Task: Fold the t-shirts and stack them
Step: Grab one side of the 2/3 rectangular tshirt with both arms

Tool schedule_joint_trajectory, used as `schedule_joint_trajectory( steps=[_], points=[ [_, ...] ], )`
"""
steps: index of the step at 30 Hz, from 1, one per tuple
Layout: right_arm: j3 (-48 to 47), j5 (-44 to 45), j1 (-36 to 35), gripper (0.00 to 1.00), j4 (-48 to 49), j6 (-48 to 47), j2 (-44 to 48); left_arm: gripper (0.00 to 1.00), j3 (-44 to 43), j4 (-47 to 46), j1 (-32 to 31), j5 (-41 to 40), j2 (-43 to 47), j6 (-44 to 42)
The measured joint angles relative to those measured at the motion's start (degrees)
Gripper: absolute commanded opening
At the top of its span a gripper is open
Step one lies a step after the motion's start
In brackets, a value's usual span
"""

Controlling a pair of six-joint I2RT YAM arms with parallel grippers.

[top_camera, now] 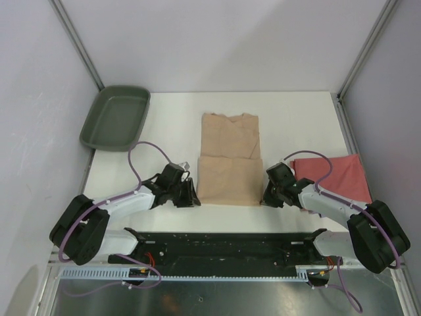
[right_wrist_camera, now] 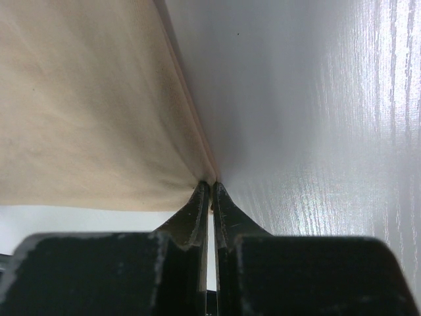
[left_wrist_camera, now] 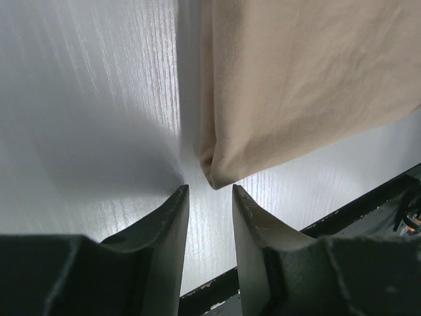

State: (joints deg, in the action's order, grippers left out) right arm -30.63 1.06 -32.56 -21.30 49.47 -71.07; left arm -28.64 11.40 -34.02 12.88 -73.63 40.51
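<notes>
A tan t-shirt [top_camera: 228, 158] is laid in the middle of a white table [top_camera: 164, 125], partly folded. Its near part is doubled into a neat rectangle, while the collar and shoulders are left flat behind it. The rectangle's two near corners are flanked by the arms, one at each side, a placing judged to prepare a further fold away from the bases. The right gripper [right_wrist_camera: 210, 189] is seen closed, pinched onto the shirt's near right corner, with cloth drawn up to its tips. The left gripper [left_wrist_camera: 209, 192] is held open and low over the tabletop; the near left corner lies just ahead of its tips, not yet between them, so nothing is gripped on that side. A coral-red t-shirt [top_camera: 335, 176] is spread at the table's right edge, partly under the right arm, apparently awaiting its turn. A dark green tray [top_camera: 117, 117] is set at the far left corner, well apart from both shirts. The tabletop is faintly wood-grained with a soft sheen, and it is enclosed by pale plain walls and metal frame posts.
</notes>
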Motion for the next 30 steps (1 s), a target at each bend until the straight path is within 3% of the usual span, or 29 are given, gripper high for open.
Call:
schedule_joint_trajectory(
  steps=[19, 23, 28, 30],
  points=[
    [0.00, -0.02, -0.11, 0.00, 0.04, -0.02, -0.09, 0.35, -0.02, -4.66, 0.04, 0.39, -2.16, 0.04],
    [0.00, -0.02, -0.11, 0.00, 0.04, -0.02, -0.09, 0.26, -0.02, -4.98, 0.04, 0.52, -2.47, 0.09],
    [0.00, -0.04, -0.11, 0.00, 0.02, -0.02, -0.07, 0.04, -0.02, -4.83, 0.07, 0.59, -2.49, 0.04],
    [0.00, -0.07, -0.11, 0.00, 0.02, -0.02, 0.02, 0.01, -0.02, -4.83, 0.07, 0.72, -2.49, 0.17]
  ],
)
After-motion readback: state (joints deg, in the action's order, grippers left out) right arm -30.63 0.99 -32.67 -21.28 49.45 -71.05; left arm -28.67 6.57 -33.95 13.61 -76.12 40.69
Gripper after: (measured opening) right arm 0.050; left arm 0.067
